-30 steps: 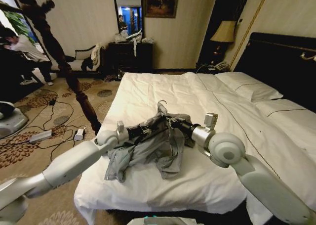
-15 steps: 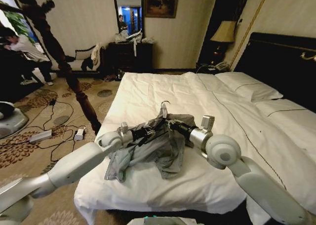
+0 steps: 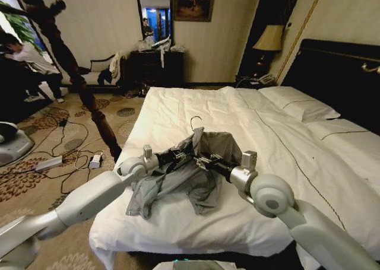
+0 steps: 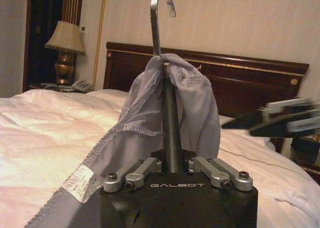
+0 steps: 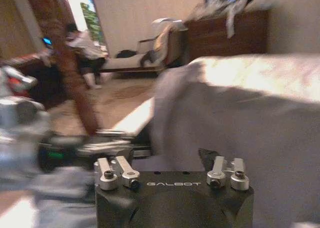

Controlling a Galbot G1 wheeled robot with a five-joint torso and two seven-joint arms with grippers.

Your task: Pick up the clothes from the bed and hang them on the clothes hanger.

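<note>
**Both arms at the grey shirt, mid-bed**

Left gripper (image 3: 183, 155): we see it from the head view reaching in from the left, over the near half of the bed (image 3: 249, 121). In the left wrist view its fingers (image 4: 170, 133) are pressed together on the dark neck of the clothes hanger (image 4: 162, 17), which stands upright out of the gripper. The silvery hook curls over at the top. The clothes (image 4: 192, 102), thin mid-grey fabric with a stitched hem, are draped over the hanger just below the hook and fall down both sides of the gripper. A small white label shows on the hem near the gripper body.

Right gripper (image 3: 202, 161): it comes in from the right and meets the left one at the garment, just beside it. In the right wrist view grey cloth lies across and in front of the gripper; its fingers are spread, not closed on anything.

From the head view, the shirt is bunched between the two grippers, raised at the hook, with the rest trailing down onto the white duvet toward the near left corner of the bed. White pillows (image 3: 300, 105) lie at the far right against the dark headboard (image 3: 338, 68).
</note>
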